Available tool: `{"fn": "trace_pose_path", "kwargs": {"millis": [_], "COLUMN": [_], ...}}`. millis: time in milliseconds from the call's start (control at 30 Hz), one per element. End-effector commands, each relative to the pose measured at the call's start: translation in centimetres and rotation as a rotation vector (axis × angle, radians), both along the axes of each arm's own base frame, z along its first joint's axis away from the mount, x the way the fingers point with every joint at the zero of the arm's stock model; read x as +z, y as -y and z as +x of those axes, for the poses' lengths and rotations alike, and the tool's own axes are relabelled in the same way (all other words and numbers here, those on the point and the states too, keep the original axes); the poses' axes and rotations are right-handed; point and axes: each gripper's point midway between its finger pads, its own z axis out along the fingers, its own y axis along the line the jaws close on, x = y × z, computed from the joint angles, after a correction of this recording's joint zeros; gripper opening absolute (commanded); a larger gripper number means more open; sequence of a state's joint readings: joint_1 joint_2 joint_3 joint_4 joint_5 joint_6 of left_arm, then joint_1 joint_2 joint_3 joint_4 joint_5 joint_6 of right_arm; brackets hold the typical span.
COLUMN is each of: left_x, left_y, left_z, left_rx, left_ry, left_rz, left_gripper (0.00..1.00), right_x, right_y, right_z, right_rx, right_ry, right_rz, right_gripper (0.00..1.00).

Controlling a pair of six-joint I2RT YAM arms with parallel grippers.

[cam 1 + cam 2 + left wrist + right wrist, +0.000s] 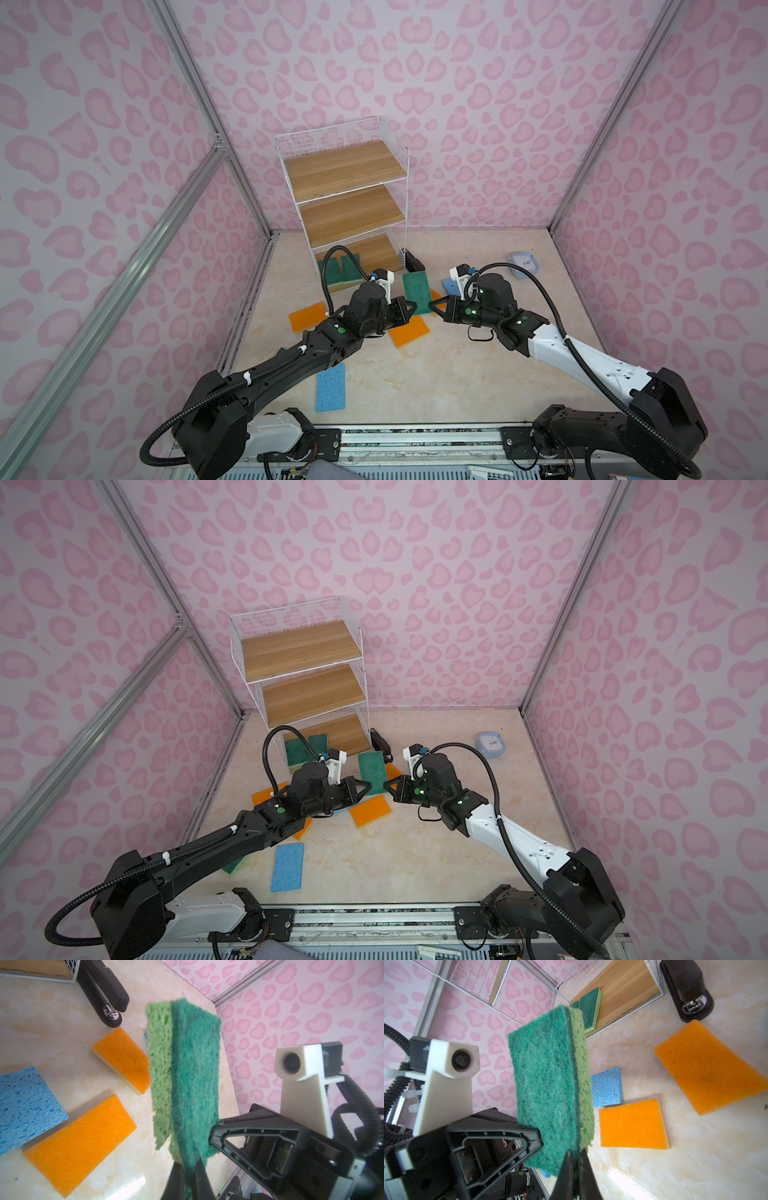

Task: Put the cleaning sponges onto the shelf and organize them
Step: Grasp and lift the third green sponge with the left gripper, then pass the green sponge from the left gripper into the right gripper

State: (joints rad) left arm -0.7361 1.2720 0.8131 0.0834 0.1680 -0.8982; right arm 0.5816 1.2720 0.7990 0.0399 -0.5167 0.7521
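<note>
Held item: dark green sponge [193,1076], pale green underside, clear of the tabletop [457,382], standing on edge between the two arms, just in front of the shelf [345,166].
Left tool [188,1169]: pressed together, pinching the near end of the dark green sponge.
Right tool [576,1159]: fingers close on either side of that same end, pinching it from the opposite side.
Rack details: the shelf has three tiers of white wire and wooden boards and stands at the tabletop's rear left.
Shelved stock: two green sponges [347,272], side by side, scrub face up, on the left part of the lowest board.
Loose stock, orange: left orange sponge [307,316] beside the left arm; middle orange sponge [409,332] below the tools, flat on the tabletop.
Loose stock, blue: front blue sponge [331,386] near the front edge; rear blue sponge [450,286] by the right arm's camera.
Stapler [414,262]: black, just beside the shelf's right foot.
Case [523,264]: pale blue, rounded, rear right, well apart from the sponges.
</note>
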Motion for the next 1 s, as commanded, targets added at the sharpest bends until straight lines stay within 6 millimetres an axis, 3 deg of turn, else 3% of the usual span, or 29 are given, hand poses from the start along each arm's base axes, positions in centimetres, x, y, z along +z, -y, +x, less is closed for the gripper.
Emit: {"fn": "trace_pose_path", "kwargs": {"millis": [0,133,367,600,833,967], "left_x": [0.3,-1.0,0.9,2.4,2.7,2.9], "left_y": [-0.8,-2.7,-6.0,-6.8,-6.7,-6.7], "left_z": [0.9,1.1,0.8,0.4,0.9,1.2], "left_rx": [0.069,0.157,0.302,0.323,0.316,0.311], "left_ry": [0.006,-0.021,0.029,0.058,0.052,0.046], "left_rz": [-0.024,-0.066,-0.206,-0.263,-0.285,-0.302], "left_gripper": [0.04,0.04,0.04,0.04,0.04,0.04], "right_x": [1.1,1.1,1.5,2.2,2.7,2.8], "right_y": [-0.5,-0.3,-1.6,-4.7,-6.2,-6.6], "right_z": [0.3,0.0,-0.2,0.1,0.7,1.1], "right_rx": [0.013,0.002,0.031,0.072,0.092,0.097], "right_ry": [0.032,0.021,-0.023,-0.064,-0.084,-0.088], "right_rz": [0.033,0.073,0.221,0.345,0.410,0.428], "right_gripper": [0.49,0.58,0.58,0.58,0.31,0.30]}}
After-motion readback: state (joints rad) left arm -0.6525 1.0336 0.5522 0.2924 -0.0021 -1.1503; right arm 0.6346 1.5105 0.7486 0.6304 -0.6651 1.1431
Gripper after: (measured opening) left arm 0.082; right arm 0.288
